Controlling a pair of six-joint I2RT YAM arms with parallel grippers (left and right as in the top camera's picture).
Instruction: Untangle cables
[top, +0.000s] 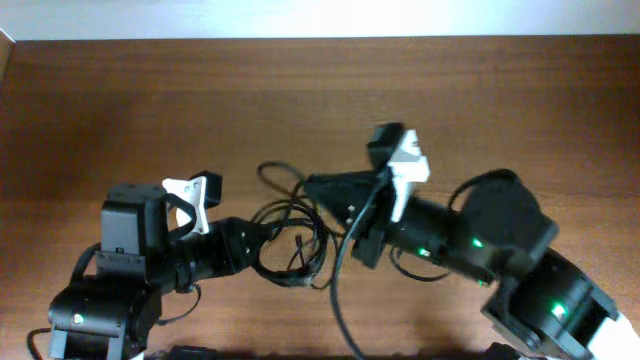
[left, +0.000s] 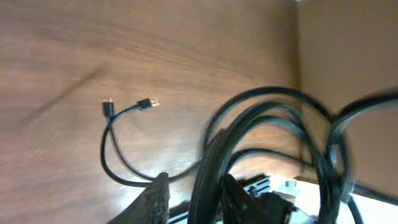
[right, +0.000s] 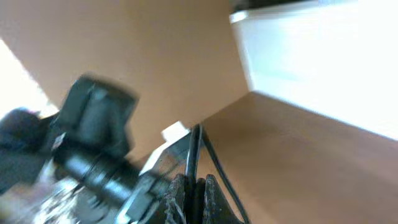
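In the air, between the two arms: the cables (top: 292, 248) hang as a loose knot of black loops. They hang above the wood, raised toward the grippers.
Right gripper (right: 194, 190): closed tight on a single thin strand that runs up out of its fingers. It has the far side of the knot, probably to anchor one cord so the rest can be drawn off it.
Left gripper (left: 196, 190): its fingers are part-way apart, with several loops passing between them. The wrist view is too blurred to tell whether they actually pinch those loops.
Why opposite sides: each arm reaches the knot from its own side. A pull apart would therefore likely spread the loops rather than drag the whole bundle along.
Free end: in the left wrist view, one cord curves away above the bare wood. Its two plugs (left: 148, 103) dangle in the air near each other, well apart from the left fingers. It looks slack, so it is probably not what keeps the knot tied.
Step in hand: judged to be getting a second hold on the knot before any separating pull.
Risk: if the left takes several loops at once, pulling may tighten the crossing instead of freeing it.
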